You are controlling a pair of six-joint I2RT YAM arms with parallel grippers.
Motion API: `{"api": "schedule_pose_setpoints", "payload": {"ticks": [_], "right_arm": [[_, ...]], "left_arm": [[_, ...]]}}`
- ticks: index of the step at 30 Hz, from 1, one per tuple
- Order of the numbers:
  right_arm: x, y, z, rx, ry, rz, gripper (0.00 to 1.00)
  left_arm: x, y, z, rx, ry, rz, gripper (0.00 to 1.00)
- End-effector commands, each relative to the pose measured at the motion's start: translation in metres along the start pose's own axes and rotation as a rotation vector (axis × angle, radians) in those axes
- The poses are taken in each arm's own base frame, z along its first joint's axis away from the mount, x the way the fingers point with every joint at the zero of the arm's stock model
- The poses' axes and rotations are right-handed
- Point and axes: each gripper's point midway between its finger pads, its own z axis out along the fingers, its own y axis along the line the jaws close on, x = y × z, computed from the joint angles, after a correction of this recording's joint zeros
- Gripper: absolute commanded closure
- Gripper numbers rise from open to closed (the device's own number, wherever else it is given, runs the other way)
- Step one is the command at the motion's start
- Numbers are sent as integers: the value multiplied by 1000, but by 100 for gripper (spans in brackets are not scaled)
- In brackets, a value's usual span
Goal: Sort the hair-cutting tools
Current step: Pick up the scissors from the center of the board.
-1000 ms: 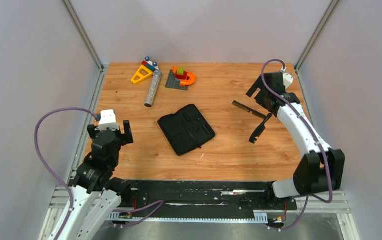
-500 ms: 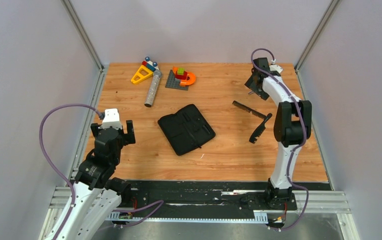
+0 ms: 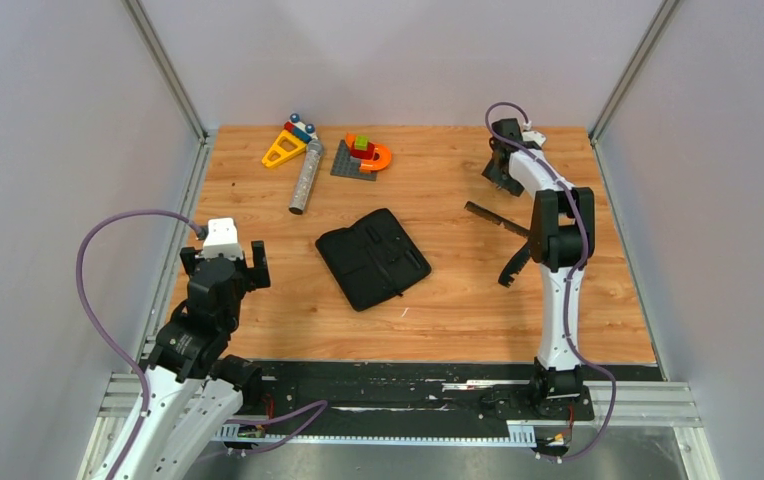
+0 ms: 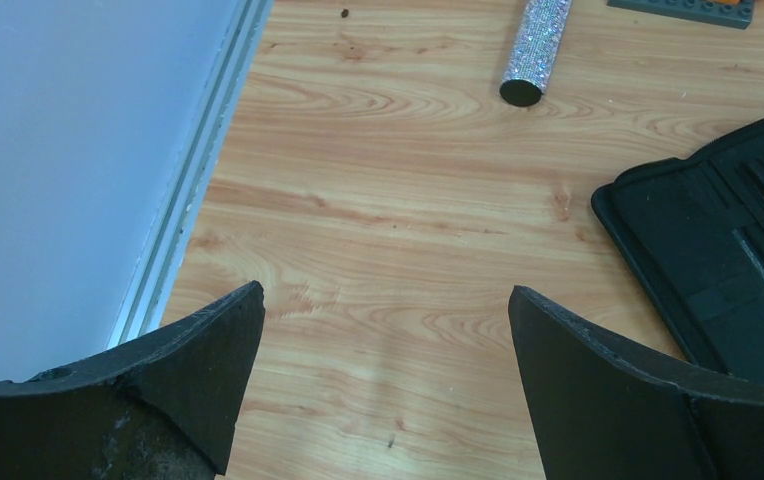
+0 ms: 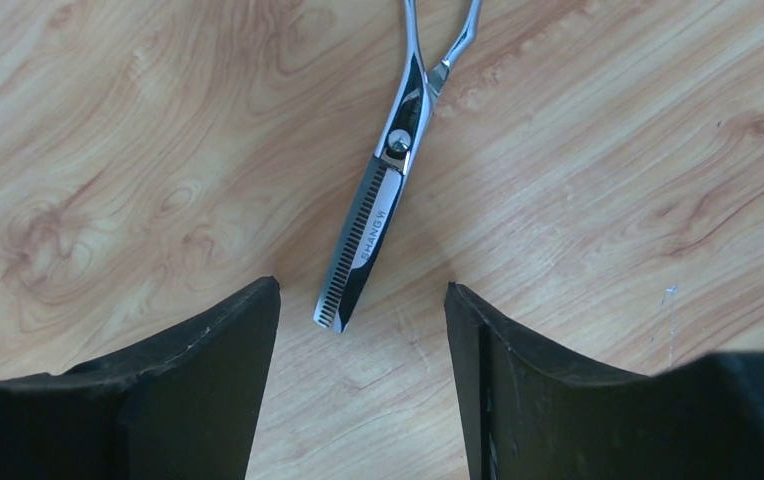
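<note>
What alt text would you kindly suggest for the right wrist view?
Slim silver scissors lie closed on the wooden table, blade tip pointing between the right gripper's two black fingers, which stand apart and hold nothing.

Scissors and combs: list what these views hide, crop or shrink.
- Scissors: right wrist view, handle rings cut off by the top edge; top view, hidden beneath the right arm.
- Long comb: top view, right end behind that arm; teeth too small.
- Shorter comb-like tool: top view, upper end behind the arm.

Bare wood [image 5: 158,150] flanks the scissors [image 5: 383,190] within the spread right hand [image 5: 363,290]
</note>
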Motion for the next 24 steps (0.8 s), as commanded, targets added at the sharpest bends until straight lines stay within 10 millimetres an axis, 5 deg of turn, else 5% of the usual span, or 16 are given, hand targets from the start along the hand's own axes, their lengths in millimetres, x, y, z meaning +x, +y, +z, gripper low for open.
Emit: {"api": "schedule_pose_setpoints", "payload": {"ticks": [1,13,18,24], "right_arm": [[1,-7,10,48,-7,-9,39],[34,-30,16,132,90,-38,66],[37,-36,1,124,106,-54,90],[35,-33,-23,35,112,-88,100]], "left_arm": [[-21,0,-3,3,-57,-35,0],[-23,2,-5,2,-69,-41,0],[-25,3,-7,4,-82,-47,0],[-26,2,-9,11,-89,-52,0]]}}
